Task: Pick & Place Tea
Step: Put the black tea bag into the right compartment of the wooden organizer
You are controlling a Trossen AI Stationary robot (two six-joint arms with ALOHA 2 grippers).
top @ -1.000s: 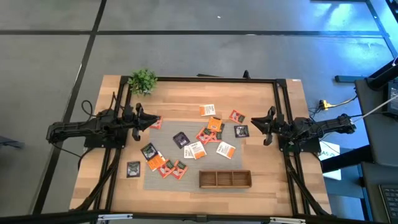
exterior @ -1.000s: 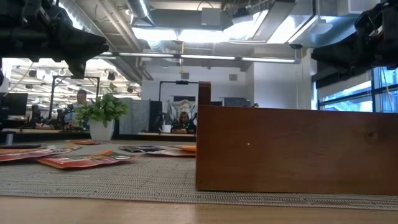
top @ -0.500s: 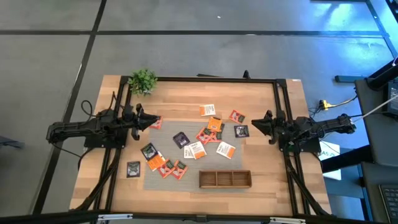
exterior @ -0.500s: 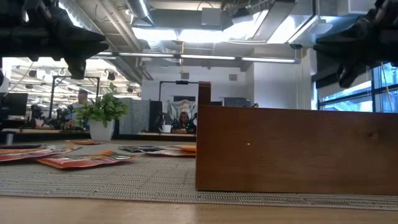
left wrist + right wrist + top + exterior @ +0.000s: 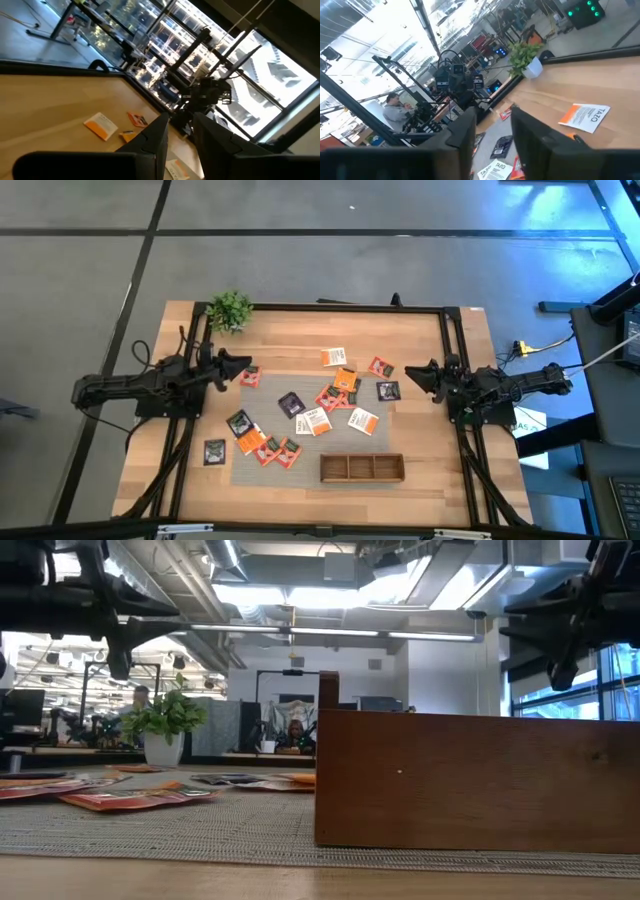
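Several small tea sachets, orange, red, dark and white, lie flat and scattered on the grey mat. One dark sachet lies on the bare wood at the near left. My left gripper hovers open over the mat's left edge, beside a red sachet. My right gripper hovers open at the mat's right edge, near a dark sachet. Both wrist views show empty fingers, the left gripper and the right gripper, above the sachets.
A long wooden three-compartment tray stands on the mat's near edge and fills the right of the low view. A small potted plant stands at the far left corner. Black frame rails run along the table's left and right sides.
My right gripper has turned about its wrist. My left gripper has turned a little in place. No sachet has moved.
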